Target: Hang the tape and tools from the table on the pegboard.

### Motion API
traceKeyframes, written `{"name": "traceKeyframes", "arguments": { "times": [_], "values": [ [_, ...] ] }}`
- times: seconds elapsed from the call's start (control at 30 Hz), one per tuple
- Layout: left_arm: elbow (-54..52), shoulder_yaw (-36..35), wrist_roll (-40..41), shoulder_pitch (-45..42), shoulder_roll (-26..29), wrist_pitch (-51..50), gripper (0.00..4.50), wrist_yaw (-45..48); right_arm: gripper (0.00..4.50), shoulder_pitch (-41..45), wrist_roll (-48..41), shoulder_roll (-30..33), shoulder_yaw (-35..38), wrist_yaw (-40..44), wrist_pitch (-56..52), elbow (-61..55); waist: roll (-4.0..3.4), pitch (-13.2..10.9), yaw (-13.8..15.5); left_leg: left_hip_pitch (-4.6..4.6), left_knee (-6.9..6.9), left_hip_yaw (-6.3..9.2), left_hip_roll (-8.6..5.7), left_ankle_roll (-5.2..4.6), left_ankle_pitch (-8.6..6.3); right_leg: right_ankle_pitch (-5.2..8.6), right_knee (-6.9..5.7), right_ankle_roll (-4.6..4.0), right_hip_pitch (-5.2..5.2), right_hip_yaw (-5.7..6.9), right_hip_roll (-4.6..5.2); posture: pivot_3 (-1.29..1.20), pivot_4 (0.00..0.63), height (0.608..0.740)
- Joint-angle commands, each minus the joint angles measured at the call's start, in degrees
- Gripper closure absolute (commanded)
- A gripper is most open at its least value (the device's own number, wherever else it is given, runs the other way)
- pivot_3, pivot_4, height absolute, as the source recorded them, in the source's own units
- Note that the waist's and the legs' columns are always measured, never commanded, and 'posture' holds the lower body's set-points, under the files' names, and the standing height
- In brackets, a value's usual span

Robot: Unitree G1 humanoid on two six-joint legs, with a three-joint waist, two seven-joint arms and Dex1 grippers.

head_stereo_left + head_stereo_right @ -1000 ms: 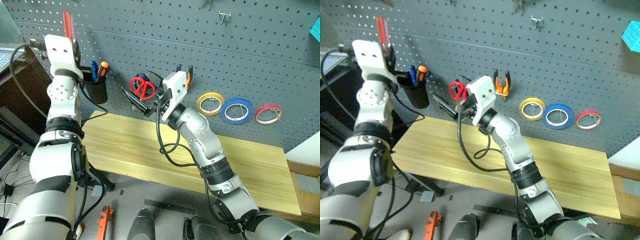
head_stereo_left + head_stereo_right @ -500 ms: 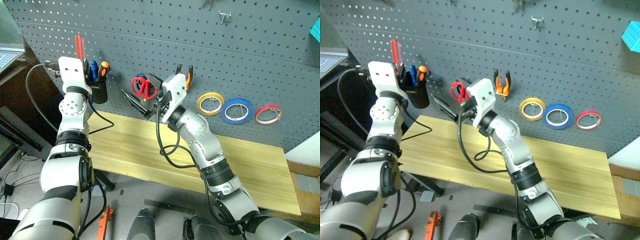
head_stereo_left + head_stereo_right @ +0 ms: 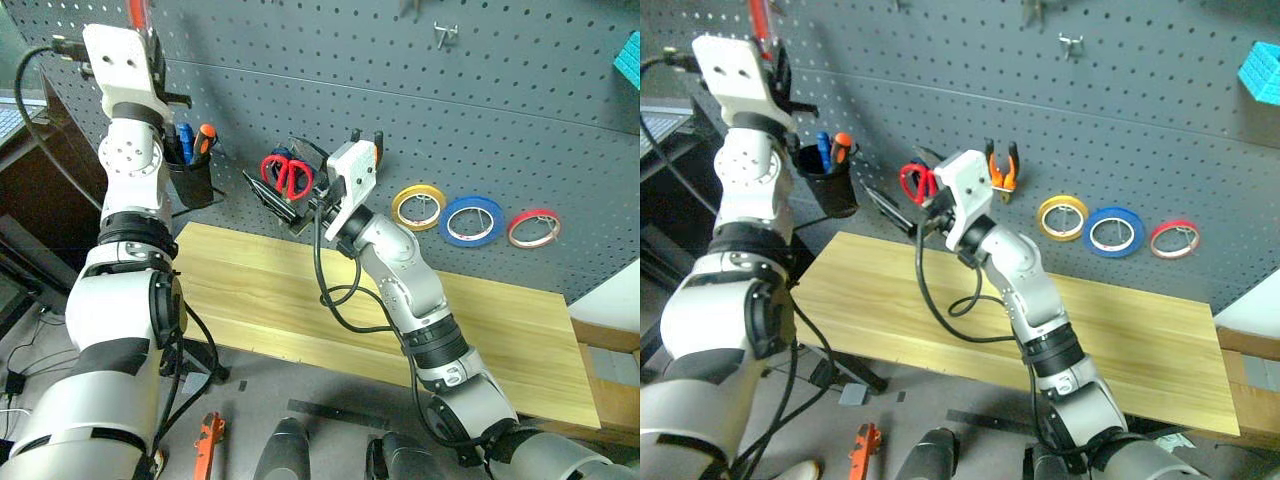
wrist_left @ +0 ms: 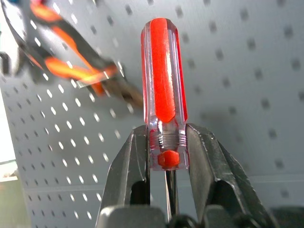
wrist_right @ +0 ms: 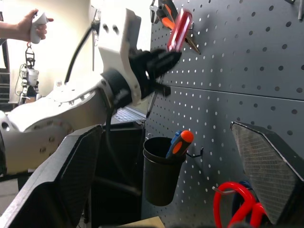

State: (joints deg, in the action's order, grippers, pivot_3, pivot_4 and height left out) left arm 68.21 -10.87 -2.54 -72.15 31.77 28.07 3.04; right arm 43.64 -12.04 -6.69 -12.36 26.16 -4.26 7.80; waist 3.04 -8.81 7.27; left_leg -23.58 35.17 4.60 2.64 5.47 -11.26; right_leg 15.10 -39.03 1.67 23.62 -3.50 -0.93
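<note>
Left hand point(image 4: 164, 142) is raised high in front of the pegboard point(image 3: 400, 90), its two fingers point(image 4: 126, 166) clamped on the lower end of the screwdriver point(image 4: 164, 90); the translucent red handle stands up beyond the fingertips, close to the board's face, contact with the board not discernible. Seen from the right wrist, the screwdriver point(image 5: 179, 29) sits just beside a hanging tool with orange-and-black handles point(image 5: 166, 19). Right hand point(image 3: 285, 195) is held near the board above the counter point(image 3: 300, 300), fingers wide apart, nothing between them; the red-handled scissors point(image 3: 285, 172) hang on the board between its spread fingers in the wrist view. Pliers point(image 3: 1002, 165) hang just past the right wrist housing. The blue tape point(image 3: 474, 220) hangs on the board between a yellow roll point(image 3: 419, 205) and a thin red roll point(image 3: 533, 228). A black cup point(image 3: 192, 180) fixed to the board under the left hand holds a blue handle and an orange-tipped one. A person's hand point(image 5: 33, 26) grips a white controller in the background of the right wrist view.
</note>
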Motion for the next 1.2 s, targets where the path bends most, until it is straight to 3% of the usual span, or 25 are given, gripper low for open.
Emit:
{"name": "traceKeyframes", "arguments": {
  "times": [0.03, 0.47, 1.03, 1.2],
  "values": [
    [0.5, 0.3, -0.2, -1.2, -0.6, 1.9, 3.74, -0.7, 0.0, -0.2, 0.6, 0.5, 0.3, -0.1, 0.0, -1.9, 0.0, 0.0, 0.0, -0.01, 0.0, 0.0, 0.0, 0.0, 0.0, 0.0, 0.01, 0.0, 0.0, 0.01, 0.0, 0.23, 0.109, 0.74],
    [-0.9, -0.3, 0.8, 7.2, -3.1, 3.2, 3.74, -1.4, 0.0, -3.0, 0.7, 1.6, -0.2, -0.8, -4.7, -6.7, -0.25, -0.3, -2.5, 0.0, 0.0, 0.01, 0.0, -0.03, 0.0, 0.0, 0.0, 0.0, -0.01, -0.04, 0.0, 0.2, 0.161, 0.74],
    [1.1, 0.0, -1.3, -0.5, 6.3, 3.4, 3.74, -5.8, 0.0, -1.8, 0.3, 1.1, 0.5, -0.5, -4.6, -5.2, -0.84, -1.2, -2.9, 0.03, -0.02, 0.01, 0.01, -0.04, 0.0, 0.03, 0.01, 0.02, -0.01, -0.03, 0.0, 0.21, 0.195, 0.74],
    [1.4, -0.3, -1.0, -0.3, 7.5, 3.2, 3.74, -5.2, 0.0, -2.2, -0.4, 0.9, 0.1, -0.5, -6.7, -6.5, -0.89, -2.5, -2.9, 0.04, -0.02, 0.01, 0.0, -0.04, 0.0, 0.04, 0.02, 0.02, -0.05, -0.03, 0.0, 0.22, 0.25, 0.74]
  ]
}}
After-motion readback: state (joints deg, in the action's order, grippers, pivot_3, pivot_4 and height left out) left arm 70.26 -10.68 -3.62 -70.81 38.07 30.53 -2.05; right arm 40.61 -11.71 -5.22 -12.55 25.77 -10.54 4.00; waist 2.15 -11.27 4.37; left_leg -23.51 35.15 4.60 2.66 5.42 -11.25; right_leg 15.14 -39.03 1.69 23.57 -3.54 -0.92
